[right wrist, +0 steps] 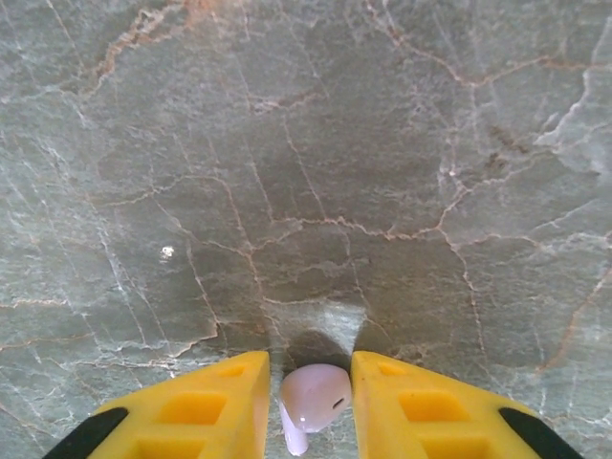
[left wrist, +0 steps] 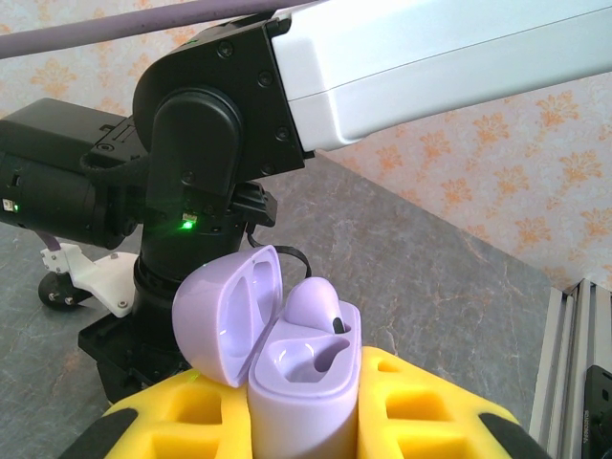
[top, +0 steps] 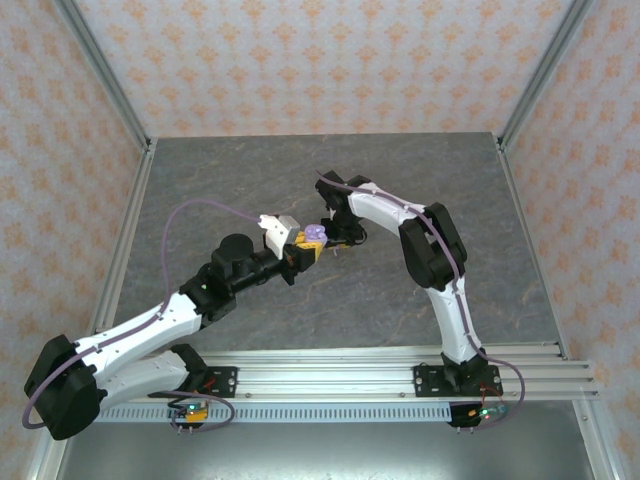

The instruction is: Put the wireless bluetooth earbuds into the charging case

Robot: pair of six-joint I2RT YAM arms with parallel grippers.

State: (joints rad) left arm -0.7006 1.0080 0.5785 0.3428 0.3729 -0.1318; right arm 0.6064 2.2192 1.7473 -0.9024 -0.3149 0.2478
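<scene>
case [left wrist: 304, 406]: 1 | seated earbud [left wrist: 312, 302]: 1 | earbud [right wrist: 316, 392] at right end effector [right wrist: 311, 368]: 1

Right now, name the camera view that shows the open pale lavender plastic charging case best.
Left wrist view: the pale lavender charging case sits close up in the left gripper, lid open, one lavender earbud seated, the near well empty. The top external view gives merely a small lavender spot.

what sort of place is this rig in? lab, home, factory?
Likely a lab robot test cell: a stone-look tabletop boxed in by wallpapered panels on aluminium framing, with two arms bolted to a rail.
</scene>
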